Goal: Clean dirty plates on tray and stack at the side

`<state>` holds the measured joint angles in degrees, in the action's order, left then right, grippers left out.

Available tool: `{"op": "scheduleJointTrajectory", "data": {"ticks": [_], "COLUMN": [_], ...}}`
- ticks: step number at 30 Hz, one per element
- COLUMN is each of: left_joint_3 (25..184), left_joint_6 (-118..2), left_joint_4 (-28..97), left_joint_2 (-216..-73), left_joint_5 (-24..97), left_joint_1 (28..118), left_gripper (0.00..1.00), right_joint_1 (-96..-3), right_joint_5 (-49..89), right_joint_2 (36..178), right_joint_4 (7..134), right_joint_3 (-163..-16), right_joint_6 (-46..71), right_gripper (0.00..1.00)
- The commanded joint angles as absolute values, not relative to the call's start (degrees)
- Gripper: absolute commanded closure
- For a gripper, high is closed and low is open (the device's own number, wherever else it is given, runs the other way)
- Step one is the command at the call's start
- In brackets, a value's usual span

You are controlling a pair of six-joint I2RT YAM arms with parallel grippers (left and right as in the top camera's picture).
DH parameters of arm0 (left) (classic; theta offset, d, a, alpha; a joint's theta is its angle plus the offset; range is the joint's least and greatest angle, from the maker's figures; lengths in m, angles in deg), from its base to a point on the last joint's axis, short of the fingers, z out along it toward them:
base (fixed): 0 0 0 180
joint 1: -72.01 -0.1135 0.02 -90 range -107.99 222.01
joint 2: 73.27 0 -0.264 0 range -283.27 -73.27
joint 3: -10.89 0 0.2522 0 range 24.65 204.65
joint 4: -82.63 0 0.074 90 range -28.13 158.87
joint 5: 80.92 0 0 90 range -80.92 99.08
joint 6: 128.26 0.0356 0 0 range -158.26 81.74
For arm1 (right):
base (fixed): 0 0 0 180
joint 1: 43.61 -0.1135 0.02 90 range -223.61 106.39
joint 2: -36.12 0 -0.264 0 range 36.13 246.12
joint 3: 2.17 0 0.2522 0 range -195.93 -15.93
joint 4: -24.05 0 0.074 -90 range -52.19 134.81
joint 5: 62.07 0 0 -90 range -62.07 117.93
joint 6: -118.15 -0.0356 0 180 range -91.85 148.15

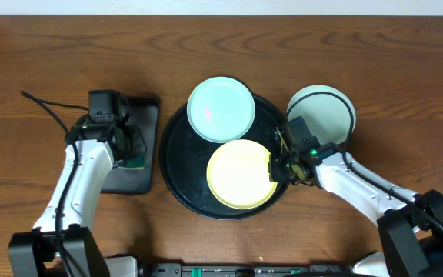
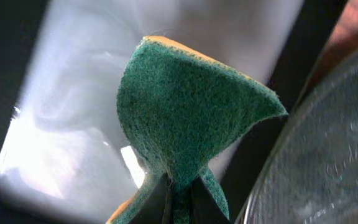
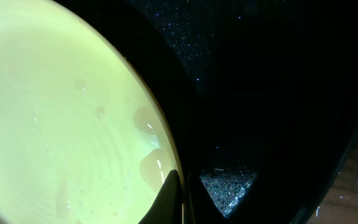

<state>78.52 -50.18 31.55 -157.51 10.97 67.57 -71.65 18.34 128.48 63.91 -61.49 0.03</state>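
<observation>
The round black tray [image 1: 177, 158] holds a pale yellow plate [image 1: 241, 175] at its front right. A pale aqua plate [image 1: 220, 108] with a faint pink smear rests over its back rim. Another aqua plate [image 1: 321, 115] sits on the table just right of the tray. My right gripper [image 1: 277, 164] is shut on the yellow plate's right rim; in the right wrist view its fingers [image 3: 169, 199] pinch the rim of the wet yellow plate [image 3: 61, 124]. My left gripper [image 1: 133, 150] is shut on a green sponge [image 2: 185, 112], pinched at its lower end.
A small black rectangular tray [image 1: 148, 115] lies left of the round tray, under the left gripper; its wet, shiny floor [image 2: 73, 124] shows behind the sponge. The round tray's rim [image 2: 328, 155] is close on the right. A cable trails at the far left [image 1: 44, 104].
</observation>
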Motion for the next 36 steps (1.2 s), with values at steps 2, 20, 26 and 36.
{"op": "scheduleJointTrajectory", "data": {"ticks": [2,20,26,36], "left_joint_3": [78.4,78.3,78.2,78.2], "left_joint_6": [-48.3,-44.2,-44.3,-43.2], "left_joint_4": [30.7,32.3,32.3,32.2], "left_joint_2": [-157.9,-159.8,-160.2,-163.3], "left_joint_5": [13.1,12.3,12.4,12.3], "left_joint_1": [67.5,67.5,68.2,72.4], "left_gripper": [0.93,0.92,0.92,0.92], "right_joint_1": [-72.6,-72.6,-72.6,-72.6], "right_joint_5": [17.6,17.6,17.6,17.6], "right_joint_2": [128.7,128.7,128.7,128.7], "right_joint_4": [63.5,63.5,63.5,63.5], "right_joint_3": [-61.2,-61.2,-61.2,-61.2], "right_joint_6": [0.0,0.0,0.0,0.0], "right_gripper": [0.98,0.98,0.98,0.98]}}
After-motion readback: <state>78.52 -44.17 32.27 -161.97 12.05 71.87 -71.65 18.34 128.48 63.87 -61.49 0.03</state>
